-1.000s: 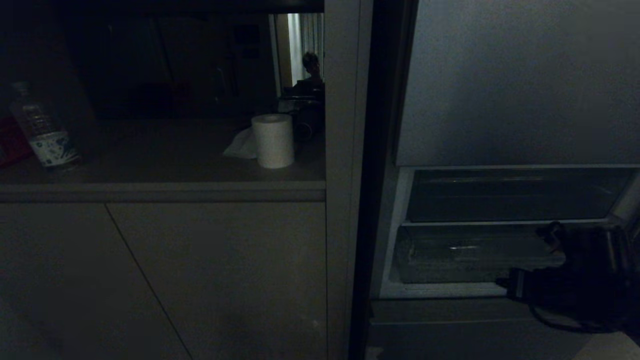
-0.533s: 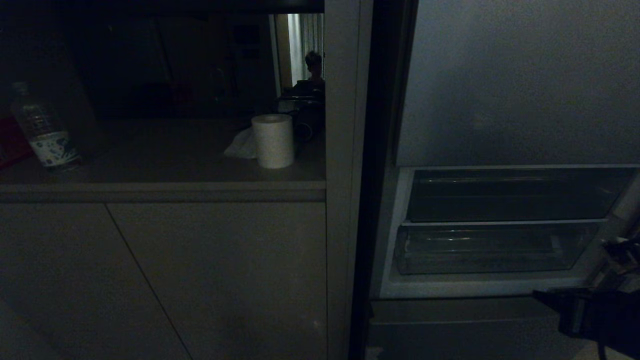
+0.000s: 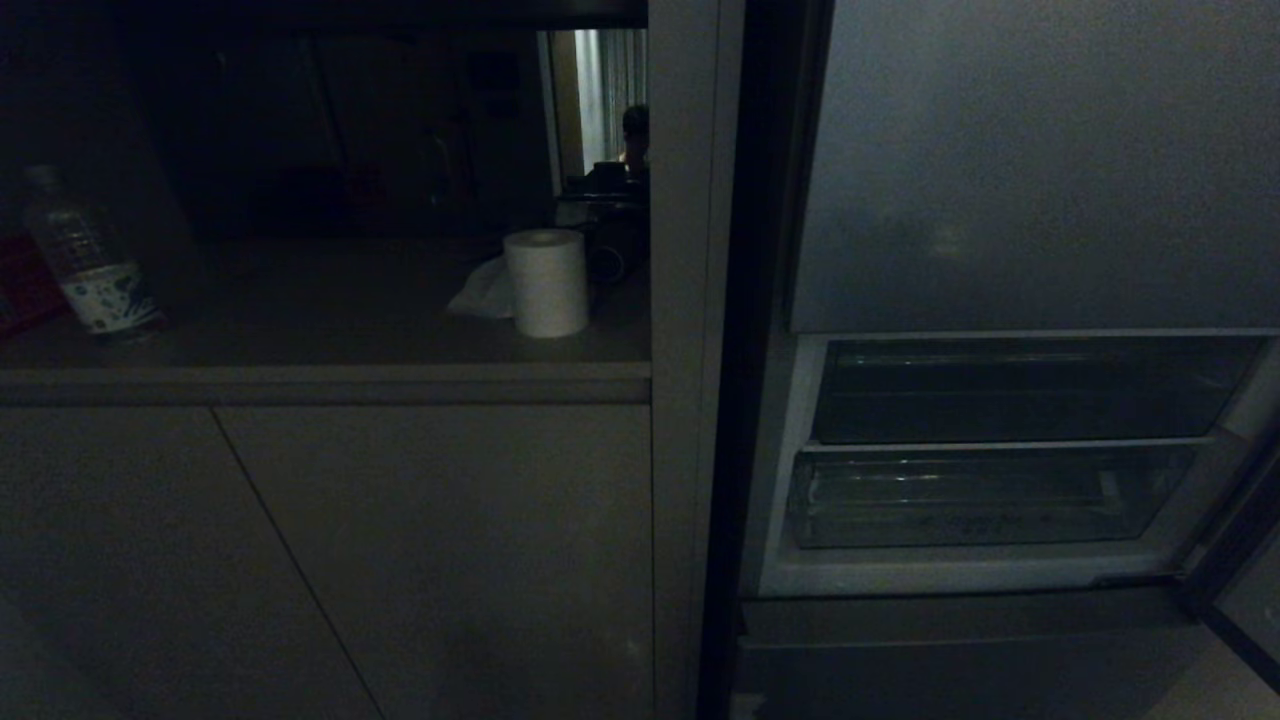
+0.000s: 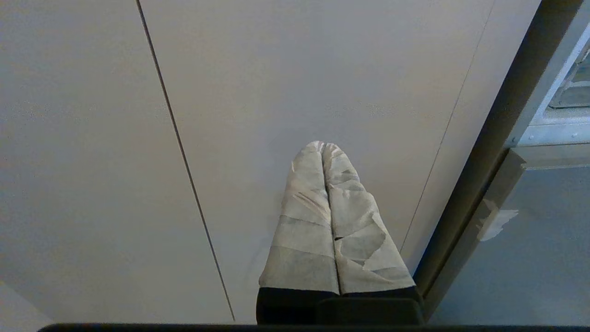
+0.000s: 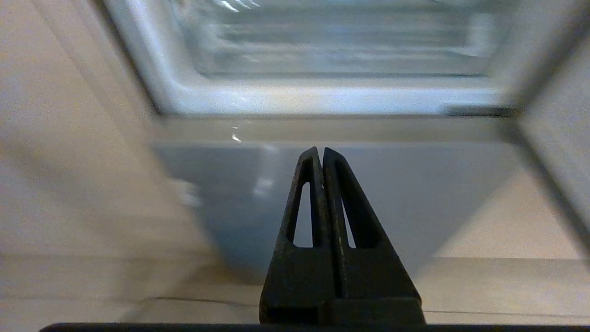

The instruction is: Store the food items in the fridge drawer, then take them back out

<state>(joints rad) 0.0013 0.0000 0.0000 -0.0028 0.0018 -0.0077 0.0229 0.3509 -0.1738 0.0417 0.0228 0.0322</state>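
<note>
Gone from before the fridge drawer [image 3: 990,495] — right gripper [image 5: 321,154] pulled back, closed and empty; left gripper [image 4: 323,147] parked, closed.

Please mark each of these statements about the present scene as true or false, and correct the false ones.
1. The fridge drawer holds a round red food item. False: nothing red shows in it; it looks empty.
2. The right gripper is shut with nothing between its fingers. True.
3. A white paper roll stands upright on the counter. True.
4. The left gripper is open and holds a bottle. False: it is shut, empty, in front of a plain cabinet door.
5. A water bottle lies inside the drawer. False: it stands on the counter, far left in the head view.
</note>
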